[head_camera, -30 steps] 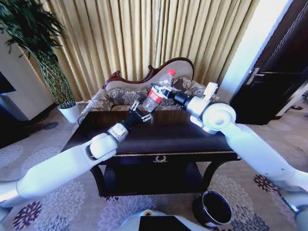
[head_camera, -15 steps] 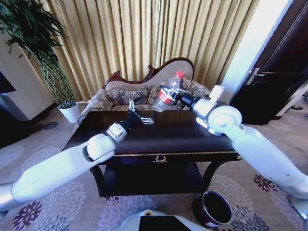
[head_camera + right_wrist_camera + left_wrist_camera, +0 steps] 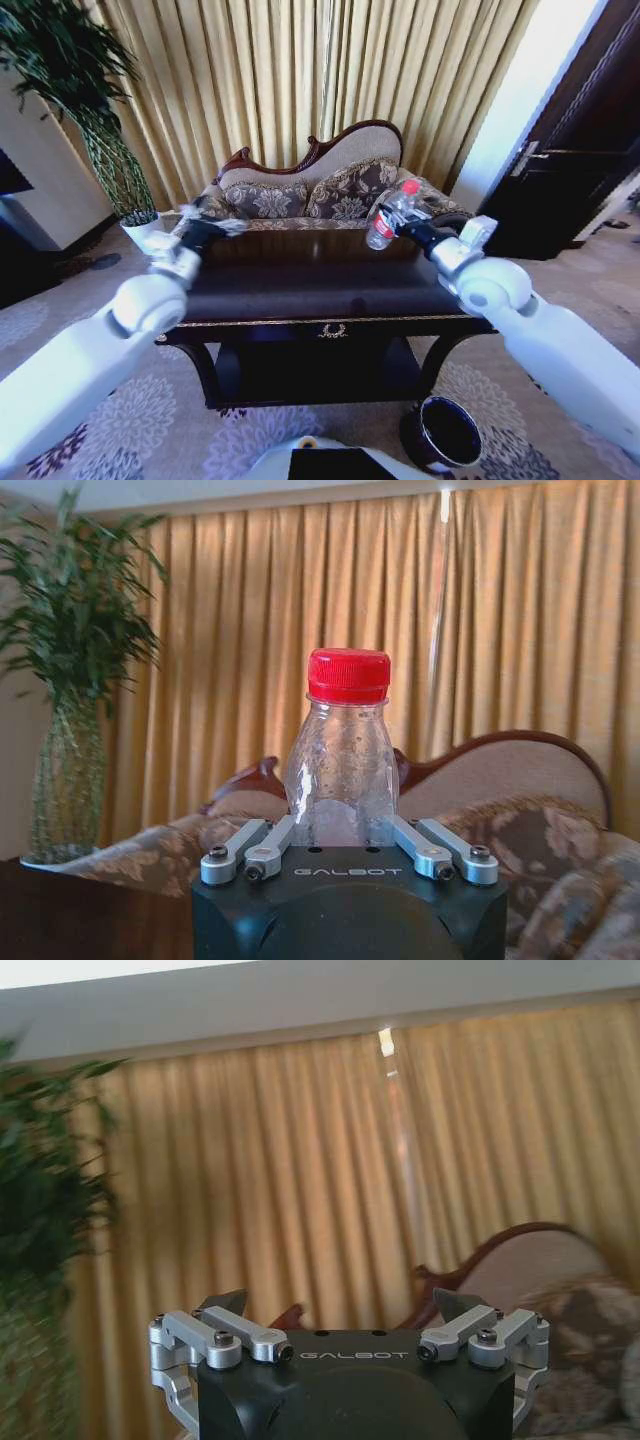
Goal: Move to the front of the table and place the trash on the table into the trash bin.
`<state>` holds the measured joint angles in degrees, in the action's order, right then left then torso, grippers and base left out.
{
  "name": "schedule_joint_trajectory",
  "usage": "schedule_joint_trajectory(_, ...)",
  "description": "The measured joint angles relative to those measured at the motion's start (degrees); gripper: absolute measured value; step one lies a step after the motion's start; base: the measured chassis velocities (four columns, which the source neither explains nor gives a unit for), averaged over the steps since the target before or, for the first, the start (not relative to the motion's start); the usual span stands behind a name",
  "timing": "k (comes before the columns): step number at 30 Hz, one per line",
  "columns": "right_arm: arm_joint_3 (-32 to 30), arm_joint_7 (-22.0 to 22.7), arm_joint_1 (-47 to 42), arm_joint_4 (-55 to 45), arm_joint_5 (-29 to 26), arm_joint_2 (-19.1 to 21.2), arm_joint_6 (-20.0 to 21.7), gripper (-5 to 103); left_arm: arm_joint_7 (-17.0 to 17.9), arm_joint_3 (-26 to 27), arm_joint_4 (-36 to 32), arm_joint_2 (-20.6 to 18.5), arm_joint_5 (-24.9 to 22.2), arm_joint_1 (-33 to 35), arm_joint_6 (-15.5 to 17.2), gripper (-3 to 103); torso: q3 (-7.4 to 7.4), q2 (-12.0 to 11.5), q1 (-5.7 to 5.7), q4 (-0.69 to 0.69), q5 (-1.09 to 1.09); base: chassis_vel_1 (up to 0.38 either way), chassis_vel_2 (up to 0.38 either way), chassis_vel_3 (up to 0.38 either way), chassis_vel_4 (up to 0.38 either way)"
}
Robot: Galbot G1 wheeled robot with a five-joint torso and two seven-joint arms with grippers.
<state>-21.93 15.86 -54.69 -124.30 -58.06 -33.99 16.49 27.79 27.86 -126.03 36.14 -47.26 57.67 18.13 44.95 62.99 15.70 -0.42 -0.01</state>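
My right gripper [image 3: 400,222] is clamped on the clear bottle [image 3: 385,218], red cap up and leaning a little, held in the air above the far right part of the table [image 3: 320,290]. In the right wrist view the bottle [image 3: 342,765] stands between the two fingers, which press its middle. My left gripper [image 3: 205,232] hangs over the far left corner of the table; in the left wrist view its fingers [image 3: 222,1305] stand apart with nothing between them.

Below both arms I see the dark, glossy tabletop with a gold emblem on its front edge and a lower shelf underneath. The trash bin [image 3: 445,433] sits on the patterned carpet [image 3: 130,420] just beside the table's front right leg, well apart from the bottle.

Behind the table stands a patterned sofa [image 3: 310,190] against gold curtains [image 3: 300,70]. A tall plant [image 3: 85,100] in a white pot fills the far left, and a dark door [image 3: 570,170] is on the right.
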Motion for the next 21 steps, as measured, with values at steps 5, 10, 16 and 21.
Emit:
schedule_joint_trajectory(5,-8.8,1.2,-10.9,-2.7,2.6,-1.8,0.0,21,0.2,17.9,-1.3,6.5,-3.3,12.8,5.3,100,-0.01,0.0,-0.01,-0.01,-0.01,0.000,0.000,0.000,0.000)
schedule_joint_trajectory(10,-15.2,1.9,-16.5,-5.0,5.5,-3.6,0.7,21,-3.6,26.4,-3.9,10.4,-4.6,19.1,7.3,100,0.00,0.0,0.00,0.00,-0.01,0.000,0.000,0.000,0.000)
schedule_joint_trajectory(16,-18.7,2.2,-21.6,-8.5,7.5,-6.0,1.5,21,-7.6,28.2,-4.8,12.7,-2.8,21.8,7.3,100,-0.01,0.0,-0.01,-0.01,-0.01,0.000,0.000,0.000,0.000)
schedule_joint_trajectory(21,-19.1,2.2,-22.1,-9.4,7.4,-6.4,1.8,21,-8.6,26.3,-5.8,12.9,-1.9,21.4,7.3,100,0.01,0.0,0.00,-0.01,0.00,0.000,0.000,0.000,0.000)
